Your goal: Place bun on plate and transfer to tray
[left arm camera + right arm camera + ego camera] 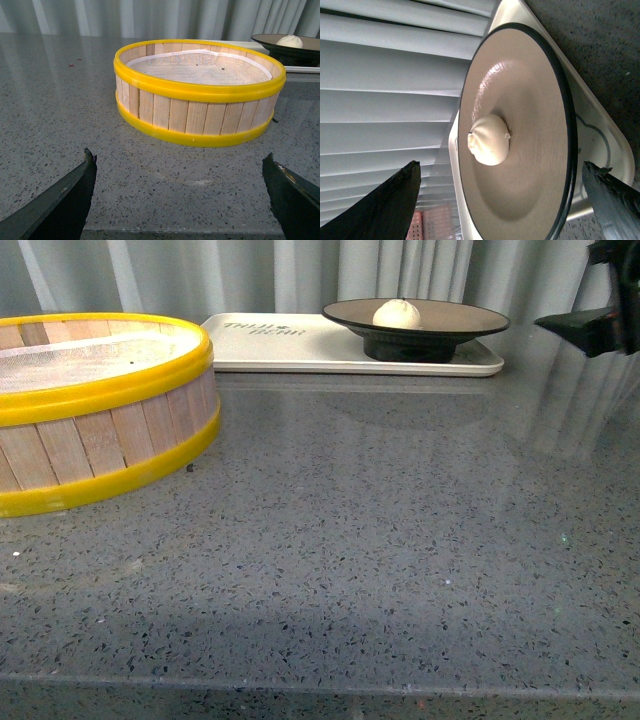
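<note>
The white pleated bun (397,313) lies in the middle of the tan plate with a black rim (470,318). The plate stands on the right part of the cream tray (280,345) at the back of the table. My right gripper (590,325) hangs open and empty to the right of the plate, apart from it. In the right wrist view the bun (489,140), plate (535,115) and tray (607,145) lie ahead of the open right gripper (502,200). My left gripper (182,197) is open and empty over the table, short of the steamer.
A yellow-rimmed bamboo steamer (90,405) stands at the left, also in the left wrist view (200,95), with the plate (285,47) behind it. The grey speckled table (380,540) runs to its front edge. Pale curtains hang behind.
</note>
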Controlling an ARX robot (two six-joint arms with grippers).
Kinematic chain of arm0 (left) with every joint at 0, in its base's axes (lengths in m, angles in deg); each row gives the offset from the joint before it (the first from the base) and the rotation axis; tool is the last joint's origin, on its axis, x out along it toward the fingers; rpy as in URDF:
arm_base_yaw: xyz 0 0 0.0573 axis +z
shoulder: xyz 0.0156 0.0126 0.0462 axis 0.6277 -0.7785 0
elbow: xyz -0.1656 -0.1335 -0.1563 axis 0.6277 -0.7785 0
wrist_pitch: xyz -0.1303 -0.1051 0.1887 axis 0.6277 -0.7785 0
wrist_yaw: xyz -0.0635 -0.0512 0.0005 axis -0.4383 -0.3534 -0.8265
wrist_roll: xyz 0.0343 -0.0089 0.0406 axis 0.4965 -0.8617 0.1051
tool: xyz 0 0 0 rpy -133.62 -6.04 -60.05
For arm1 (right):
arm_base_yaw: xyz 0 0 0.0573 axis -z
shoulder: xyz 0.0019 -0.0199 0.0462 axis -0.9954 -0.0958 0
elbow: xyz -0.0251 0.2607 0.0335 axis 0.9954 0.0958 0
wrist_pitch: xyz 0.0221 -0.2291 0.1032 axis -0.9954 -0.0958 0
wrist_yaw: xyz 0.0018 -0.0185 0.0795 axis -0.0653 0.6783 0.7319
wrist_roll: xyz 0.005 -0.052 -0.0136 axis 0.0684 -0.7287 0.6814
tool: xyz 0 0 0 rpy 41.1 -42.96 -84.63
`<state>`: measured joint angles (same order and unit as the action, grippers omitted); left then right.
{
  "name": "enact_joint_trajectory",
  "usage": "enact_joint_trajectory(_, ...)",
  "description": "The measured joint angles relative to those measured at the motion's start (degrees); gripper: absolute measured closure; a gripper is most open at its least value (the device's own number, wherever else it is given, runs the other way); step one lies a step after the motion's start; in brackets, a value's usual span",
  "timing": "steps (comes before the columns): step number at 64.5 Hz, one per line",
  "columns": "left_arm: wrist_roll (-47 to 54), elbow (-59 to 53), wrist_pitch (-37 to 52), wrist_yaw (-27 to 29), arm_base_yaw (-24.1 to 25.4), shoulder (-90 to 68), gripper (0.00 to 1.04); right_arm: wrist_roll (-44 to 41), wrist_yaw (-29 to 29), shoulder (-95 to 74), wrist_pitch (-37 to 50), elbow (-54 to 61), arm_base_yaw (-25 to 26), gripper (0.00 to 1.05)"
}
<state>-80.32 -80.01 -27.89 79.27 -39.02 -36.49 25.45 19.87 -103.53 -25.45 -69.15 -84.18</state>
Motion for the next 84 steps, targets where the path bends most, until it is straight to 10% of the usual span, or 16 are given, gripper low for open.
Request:
enact_joint_trajectory(22,0.0,0.0,0.0,0.0,0.0,0.0,0.07,-35.8,-27.1,41.2,1.2,40.5,8.9,0.08)
enact_joint_trajectory(34,0.0,0.0,0.0,0.0,0.0,0.0,0.07,-53.8,-31.8,62.5,-0.3,57.1,15.1,0.08)
enact_joint_trajectory(39,0.0,0.0,0.0,0.0,0.0,0.0,0.07,-59.0,-31.6,69.3,-1.9,61.7,17.4,0.08)
enact_joint_trajectory(51,0.0,0.0,0.0,0.0,0.0,0.0,0.07,-64.9,1.0,84.2,5.0,73.1,22.7,0.40)
enact_joint_trajectory(74,0.0,0.0,0.0,0.0,0.0,0.0,0.07,-66.1,-8.3,93.3,3.3,79.9,11.7,1.00)
enact_joint_trajectory(84,0.0,0.0,0.0,0.0,0.0,0.0,0.07,-66.3,-11.3,95.9,2.4,81.5,8.6,1.03)
